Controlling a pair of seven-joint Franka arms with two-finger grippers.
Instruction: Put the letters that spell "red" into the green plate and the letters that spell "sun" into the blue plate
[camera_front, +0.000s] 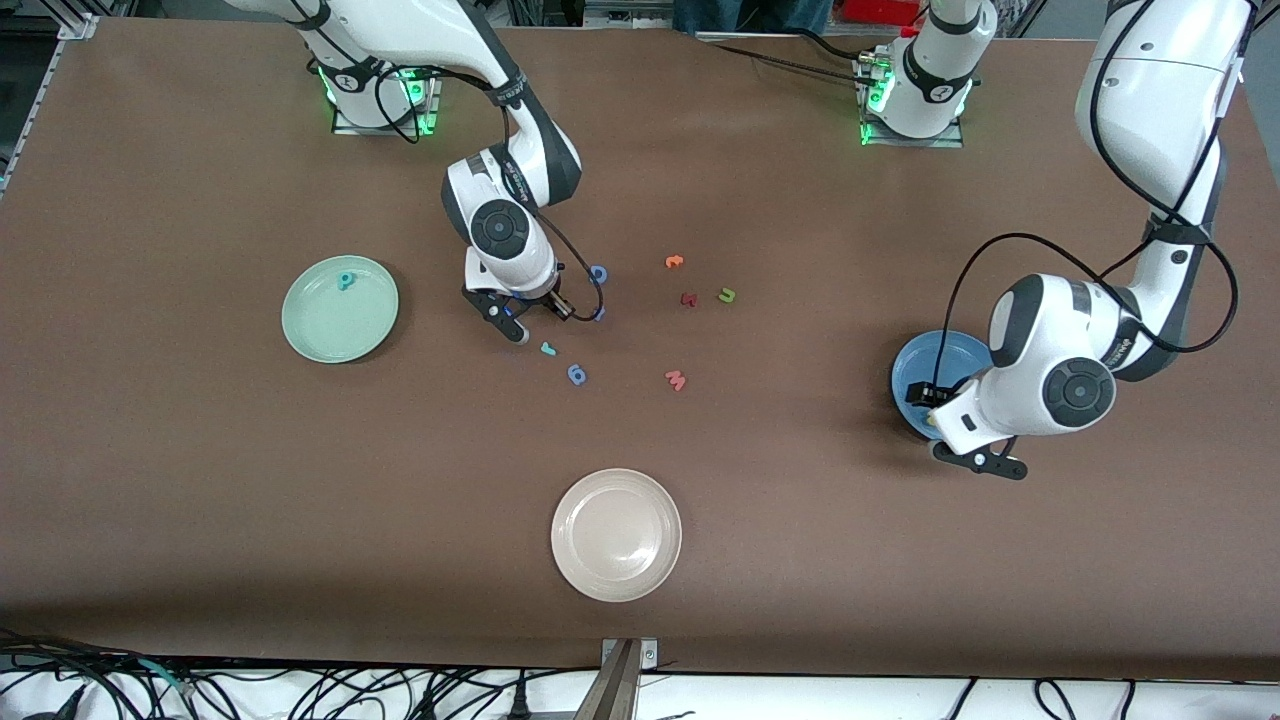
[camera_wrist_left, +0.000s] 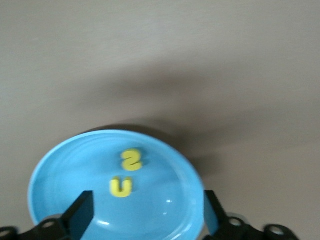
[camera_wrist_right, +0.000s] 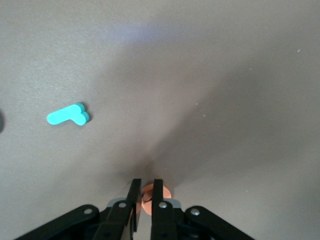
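My right gripper (camera_front: 522, 322) is low at the table between the green plate (camera_front: 340, 335) and the loose letters, shut on the orange "e" (camera_wrist_right: 162, 193), which shows between the fingertips of that gripper (camera_wrist_right: 145, 192). The teal "r" (camera_wrist_right: 69, 115) lies on the table a little nearer the front camera (camera_front: 547, 349). A teal letter (camera_front: 346, 281) lies in the green plate. My left gripper (camera_wrist_left: 147, 212) hangs open over the blue plate (camera_wrist_left: 165, 200), holding nothing. In that plate (camera_front: 945, 352) lie a yellow "s" (camera_wrist_left: 131, 160) and a yellow "u" (camera_wrist_left: 121, 187). An olive-green letter (camera_front: 727, 295) lies mid-table.
Three blue letters (camera_front: 598, 272) (camera_front: 598, 314) (camera_front: 576, 375) lie around the right gripper. An orange "t" (camera_front: 674, 262), a dark red letter (camera_front: 689, 299) and a pink "w" (camera_front: 676, 379) lie mid-table. A beige plate (camera_front: 616, 560) sits near the front edge.
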